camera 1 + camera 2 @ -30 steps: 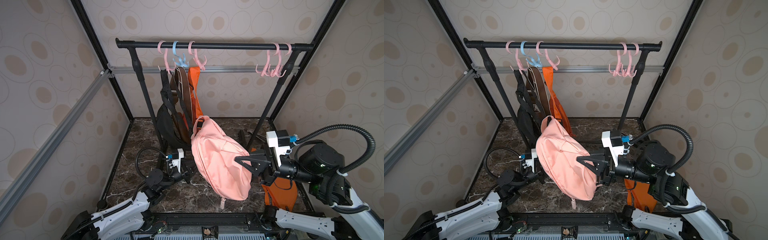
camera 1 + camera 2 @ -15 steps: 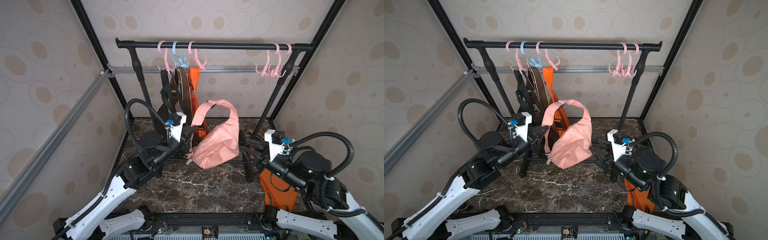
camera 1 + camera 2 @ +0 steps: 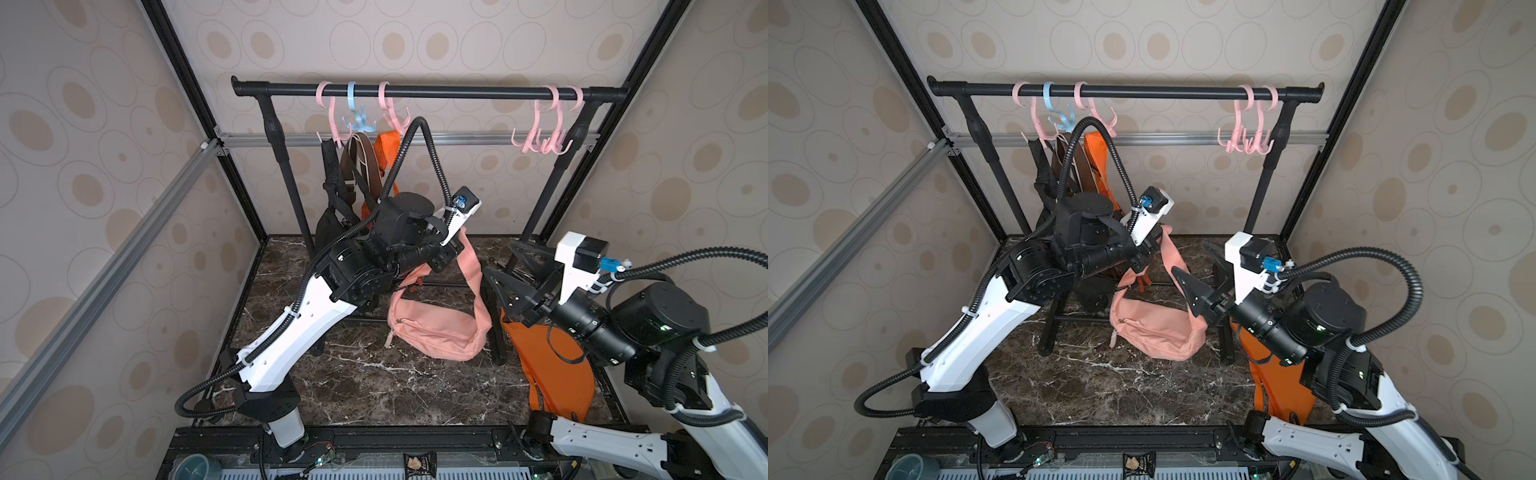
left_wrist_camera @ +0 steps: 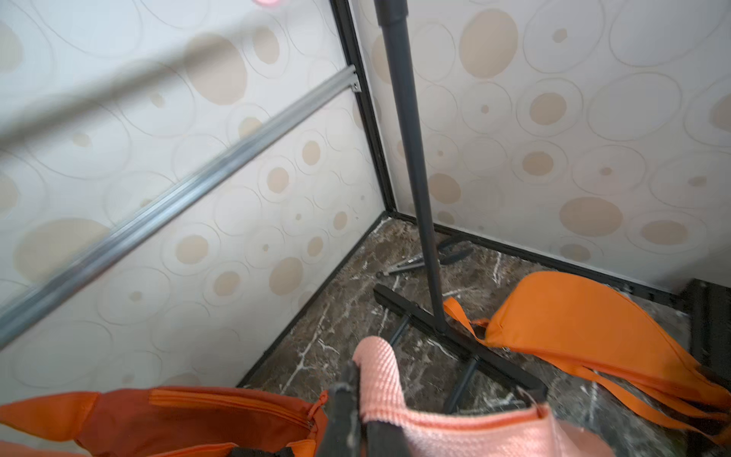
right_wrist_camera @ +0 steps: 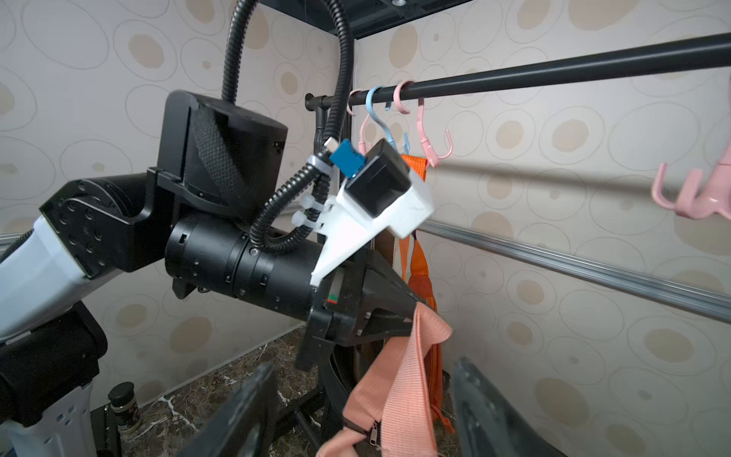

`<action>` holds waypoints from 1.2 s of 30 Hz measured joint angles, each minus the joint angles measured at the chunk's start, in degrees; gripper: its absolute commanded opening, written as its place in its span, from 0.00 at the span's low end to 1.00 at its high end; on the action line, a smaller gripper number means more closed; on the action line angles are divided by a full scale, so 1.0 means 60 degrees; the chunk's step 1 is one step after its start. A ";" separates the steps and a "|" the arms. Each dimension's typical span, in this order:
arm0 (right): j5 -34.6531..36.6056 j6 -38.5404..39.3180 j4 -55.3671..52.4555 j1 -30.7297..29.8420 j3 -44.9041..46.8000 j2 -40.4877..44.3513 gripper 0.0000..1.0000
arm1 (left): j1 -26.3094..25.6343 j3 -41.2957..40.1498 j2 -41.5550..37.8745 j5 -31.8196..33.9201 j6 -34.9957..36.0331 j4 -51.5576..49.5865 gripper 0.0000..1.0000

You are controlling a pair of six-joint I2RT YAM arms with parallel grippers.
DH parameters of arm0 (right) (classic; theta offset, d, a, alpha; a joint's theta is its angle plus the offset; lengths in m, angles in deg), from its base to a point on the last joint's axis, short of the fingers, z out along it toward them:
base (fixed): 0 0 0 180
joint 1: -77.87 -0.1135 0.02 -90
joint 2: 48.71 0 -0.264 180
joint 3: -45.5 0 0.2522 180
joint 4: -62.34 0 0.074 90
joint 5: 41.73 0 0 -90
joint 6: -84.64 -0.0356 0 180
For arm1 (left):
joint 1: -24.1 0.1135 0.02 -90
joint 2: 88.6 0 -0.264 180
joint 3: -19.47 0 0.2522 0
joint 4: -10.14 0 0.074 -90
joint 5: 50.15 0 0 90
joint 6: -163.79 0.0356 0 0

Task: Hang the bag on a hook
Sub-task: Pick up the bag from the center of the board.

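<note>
One hold: left gripper [image 5: 411, 314] pinches strap [image 3: 469, 266] of salmon-pink fabric bag [image 3: 436, 334]; right gripper [image 3: 498, 257] spread, empty.
Risk: strap may slip before reaching pink plastic hooks [image 3: 540, 141].

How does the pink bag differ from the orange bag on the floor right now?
Colour: pink bag is salmon, orange bag bright orange. State: pink bag's strap is pinched in the shut left gripper; orange bag lies loose on the floor by the rack's foot. Both are strapped sling bags, neither on a hook.
</note>
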 measured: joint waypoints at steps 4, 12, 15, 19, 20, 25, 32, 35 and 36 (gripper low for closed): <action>-0.0011 0.1035 0.0142 0.0000 -0.0379 -0.0630 0.71 | -0.0576 0.1494 0.0729 0.0437 0.0641 0.0098 0.00; 0.0820 0.2907 0.0127 -0.0011 -0.0353 -0.0729 0.70 | -0.1067 0.1723 0.1093 0.1147 0.1603 0.0415 0.00; 0.0878 0.3333 -0.0036 -0.0015 -0.0350 -0.0696 0.71 | -0.1111 0.1275 0.0922 0.1424 0.1909 0.0623 0.00; 0.0645 0.3530 -0.0186 -0.0066 -0.0335 -0.0703 0.71 | -0.1177 0.0164 0.0302 0.2065 0.2353 0.0838 0.00; 0.0539 0.3530 -0.0222 -0.0066 -0.0339 -0.0703 0.71 | -0.1195 0.0055 0.0197 0.2193 0.2466 0.0856 0.00; 0.0164 0.3351 -0.0543 -0.0051 -0.0357 -0.0481 0.71 | -0.1246 -0.0328 -0.0255 0.2914 0.3009 0.1177 0.00; 0.0015 0.3034 -0.1031 -0.0036 -0.0557 -0.0040 0.72 | -0.1257 -0.0525 -0.1264 0.3187 0.3410 0.1741 0.00; 0.0007 0.2965 -0.1126 -0.0036 -0.0707 -0.0127 0.72 | -0.1264 -0.0699 -0.1643 0.3133 0.3446 0.1851 0.00; -0.0004 0.2954 -0.1162 -0.0036 -0.0820 -0.0233 0.71 | -0.1268 -0.0732 -0.1694 0.3111 0.3446 0.1869 0.00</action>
